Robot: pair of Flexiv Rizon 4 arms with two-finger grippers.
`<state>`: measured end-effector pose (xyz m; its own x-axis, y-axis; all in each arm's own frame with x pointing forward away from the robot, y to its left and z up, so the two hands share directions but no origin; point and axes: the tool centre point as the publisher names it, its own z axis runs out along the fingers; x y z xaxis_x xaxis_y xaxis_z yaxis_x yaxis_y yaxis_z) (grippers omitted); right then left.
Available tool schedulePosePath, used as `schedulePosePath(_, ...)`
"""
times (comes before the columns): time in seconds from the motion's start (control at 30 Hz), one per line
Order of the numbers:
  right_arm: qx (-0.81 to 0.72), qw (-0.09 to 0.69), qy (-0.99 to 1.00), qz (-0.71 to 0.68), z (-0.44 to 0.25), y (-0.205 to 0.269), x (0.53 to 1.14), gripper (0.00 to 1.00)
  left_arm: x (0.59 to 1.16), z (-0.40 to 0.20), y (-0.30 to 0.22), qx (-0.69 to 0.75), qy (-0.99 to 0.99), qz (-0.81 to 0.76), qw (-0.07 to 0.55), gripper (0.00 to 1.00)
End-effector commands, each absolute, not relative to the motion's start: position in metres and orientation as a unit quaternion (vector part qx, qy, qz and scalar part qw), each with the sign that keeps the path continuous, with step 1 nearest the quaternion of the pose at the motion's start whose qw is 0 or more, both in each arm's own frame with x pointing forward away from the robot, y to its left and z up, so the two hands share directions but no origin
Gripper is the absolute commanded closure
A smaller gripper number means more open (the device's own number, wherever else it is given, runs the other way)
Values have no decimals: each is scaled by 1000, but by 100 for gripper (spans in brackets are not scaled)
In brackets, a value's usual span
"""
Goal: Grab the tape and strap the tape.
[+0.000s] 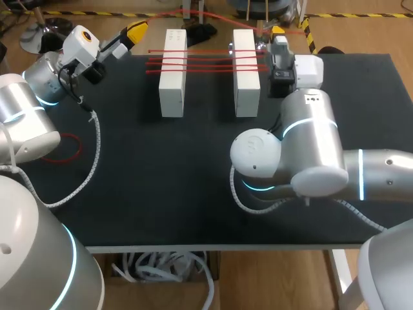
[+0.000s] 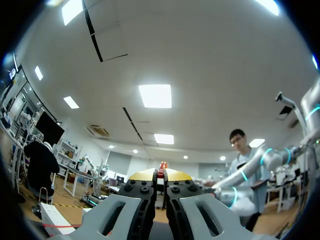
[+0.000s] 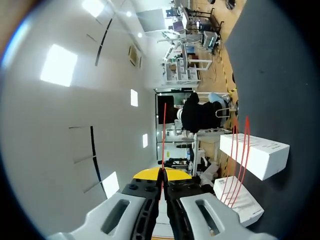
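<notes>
Tape (image 3: 163, 135) nipped in right claw (image 3: 163, 172), clear only from wrist

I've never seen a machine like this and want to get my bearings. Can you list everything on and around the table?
table: one, black, under everything.
boxes: two, white, standing side by side on the table's far half.
tapes: five, red, four strung across both boxes and one running between both hands.
loop: one, red, thin, lying flat near the table's left edge.
left arm: one, silver-white, coming in from the left.
right arm: one, silver-white, coming in from the right.
left hand: one, yellow-tipped, shut on the tape.
right hand: one, yellow-tipped, shut on the tape.
</notes>
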<state>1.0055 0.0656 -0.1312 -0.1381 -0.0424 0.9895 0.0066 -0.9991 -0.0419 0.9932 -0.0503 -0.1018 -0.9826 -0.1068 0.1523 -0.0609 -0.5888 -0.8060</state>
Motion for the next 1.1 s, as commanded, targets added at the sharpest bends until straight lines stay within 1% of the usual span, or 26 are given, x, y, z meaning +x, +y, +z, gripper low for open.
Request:
schedulePosePath(0.03, -660, -4, 1, -751, -127, 68, 1006, 100, 993, -102, -50, -92, 453, -887, 13, 100)
schedulePosePath(0.27, -658, -64, -62, -747, -124, 70, 1006, 100, 993, -102, -50, -92, 453, -887, 13, 100)
schedulePosePath(0.6, -647, -171, -165, -724, -120, 76, 1008, 100, 993, -102, -50, -92, 453, -887, 13, 100)
schedulePosePath(1.1, -620, -241, -251, -703, -111, 95, 1008, 100, 993, -102, -50, -92, 453, -887, 13, 100)
